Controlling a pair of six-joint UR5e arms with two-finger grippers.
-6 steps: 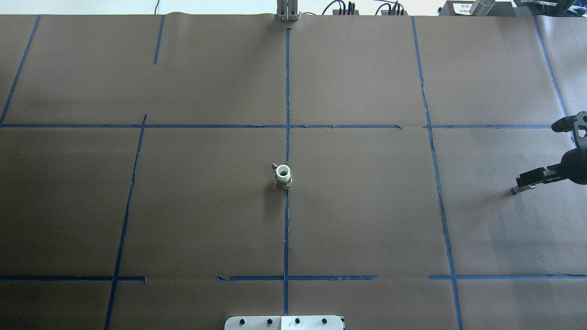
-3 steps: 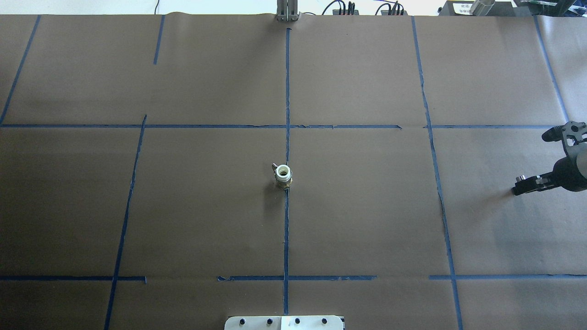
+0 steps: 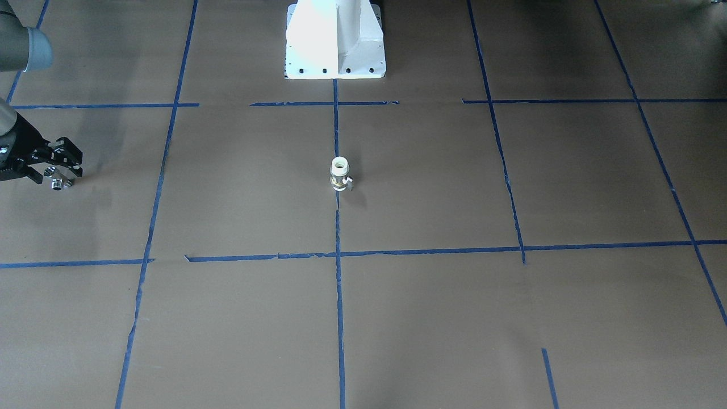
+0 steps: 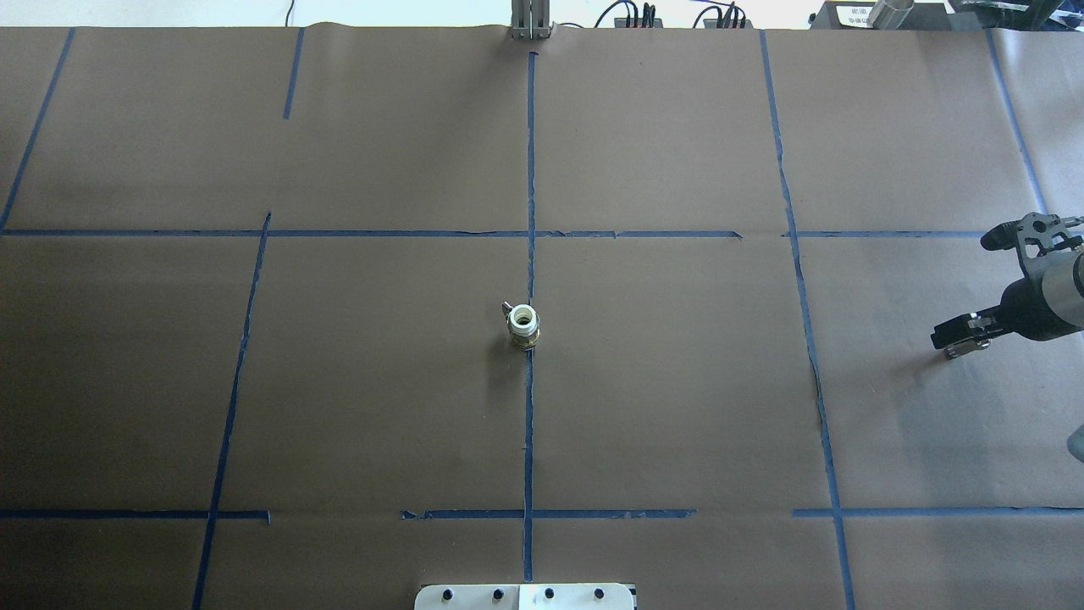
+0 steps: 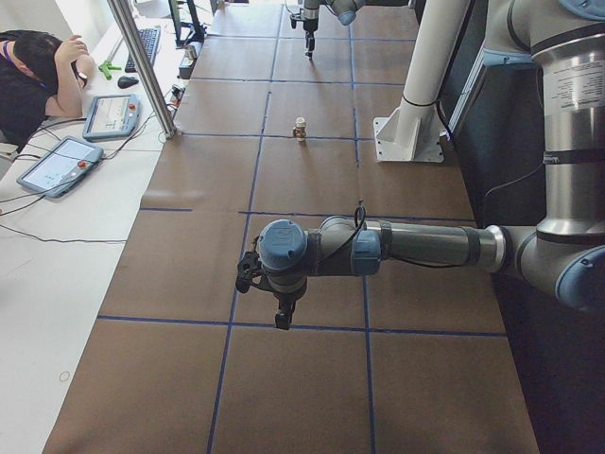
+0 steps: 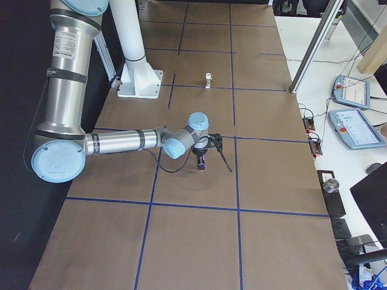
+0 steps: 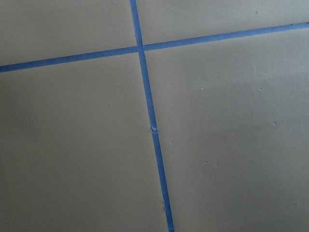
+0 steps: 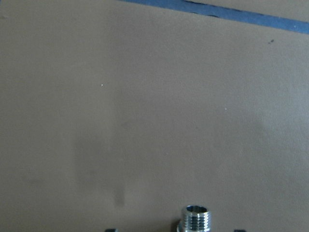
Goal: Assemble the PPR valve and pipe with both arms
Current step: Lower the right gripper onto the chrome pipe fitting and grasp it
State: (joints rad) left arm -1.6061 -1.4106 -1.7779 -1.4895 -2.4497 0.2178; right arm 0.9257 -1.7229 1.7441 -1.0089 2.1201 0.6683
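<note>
The PPR valve stands upright at the table's centre on the blue tape line, white end up, also seen in the front view. The pipe, a small chrome fitting, lies on the paper at the far right of the overhead view. My right gripper hovers open just over it. The right wrist view shows the pipe's threaded end between the two spread fingertips. My left gripper points down over bare paper far from both parts, and I cannot tell if it is open or shut.
The white pedestal stands behind the valve. A metal post rises at the far table edge. A person sits beyond it with teach pendants on the side desk. Blue tape lines cross the brown paper.
My right gripper has moved down and now sits over the pipe. The pipe and the valve have not moved.
</note>
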